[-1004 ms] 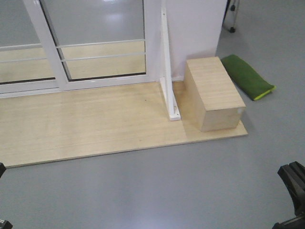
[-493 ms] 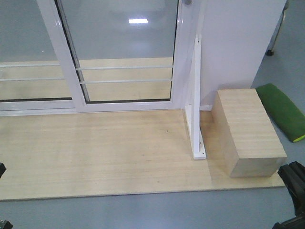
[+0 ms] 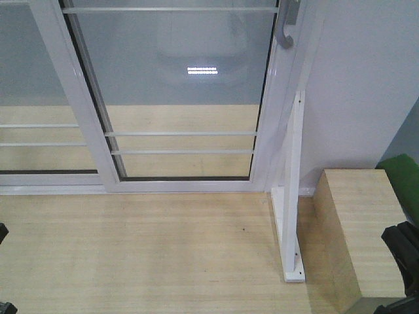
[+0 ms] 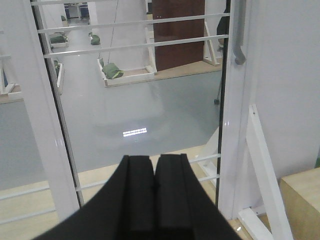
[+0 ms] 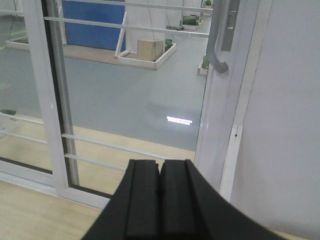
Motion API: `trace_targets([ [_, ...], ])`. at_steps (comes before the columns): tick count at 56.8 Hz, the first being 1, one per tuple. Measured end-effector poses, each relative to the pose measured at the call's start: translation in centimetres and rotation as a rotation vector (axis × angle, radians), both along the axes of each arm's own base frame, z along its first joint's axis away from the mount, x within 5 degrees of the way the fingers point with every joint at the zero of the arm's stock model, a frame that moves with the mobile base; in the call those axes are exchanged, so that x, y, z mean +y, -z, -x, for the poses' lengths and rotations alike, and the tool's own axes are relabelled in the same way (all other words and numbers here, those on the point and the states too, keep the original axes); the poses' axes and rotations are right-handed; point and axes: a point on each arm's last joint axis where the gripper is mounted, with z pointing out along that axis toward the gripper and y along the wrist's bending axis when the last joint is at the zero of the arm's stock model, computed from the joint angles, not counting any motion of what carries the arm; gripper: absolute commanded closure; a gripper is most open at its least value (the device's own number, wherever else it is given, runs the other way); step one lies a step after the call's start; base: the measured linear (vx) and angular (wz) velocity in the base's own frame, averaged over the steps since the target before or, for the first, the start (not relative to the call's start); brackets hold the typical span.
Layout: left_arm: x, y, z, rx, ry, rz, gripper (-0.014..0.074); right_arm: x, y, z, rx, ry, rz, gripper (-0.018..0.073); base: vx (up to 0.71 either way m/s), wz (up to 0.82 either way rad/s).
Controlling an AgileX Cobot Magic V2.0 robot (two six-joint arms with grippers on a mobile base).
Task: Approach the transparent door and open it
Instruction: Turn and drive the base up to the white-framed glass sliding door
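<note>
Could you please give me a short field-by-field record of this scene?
Door: transparent door, appears closed, handle stile against the jamb
Handle: silver pull handle, untouched
Left arm: left end effector shut, empty, facing the glass
Right arm: right end effector shut, empty, lower than the handle
Floor: wooden platform; wooden box beside the door

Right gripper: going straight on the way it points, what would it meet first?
Probably the glass of the transparent door, left of its handle; the right gripper looks shut, and depth is unclear.

left hand [image 4: 154, 165]: closed, empty, pointing forward | right hand [image 5: 160, 167]: closed, empty, pointing forward
</note>
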Motion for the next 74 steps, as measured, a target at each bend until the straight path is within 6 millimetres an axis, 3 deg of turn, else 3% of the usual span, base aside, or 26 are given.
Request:
trace_targets([
  [35,0.0,0.0,0.0,0.0,0.0,0.0,0.0603,0.0,-0.01,0.0,-0.001,0.0,0.0,0.0564,0.33,-0.02],
  [74,-0.01,-0.02,0.0,-0.006,0.001,0.001,0.0603,0.04,0.03,-0.11,0.003,0.0,-0.002,0.0564,0.07,0.0],
])
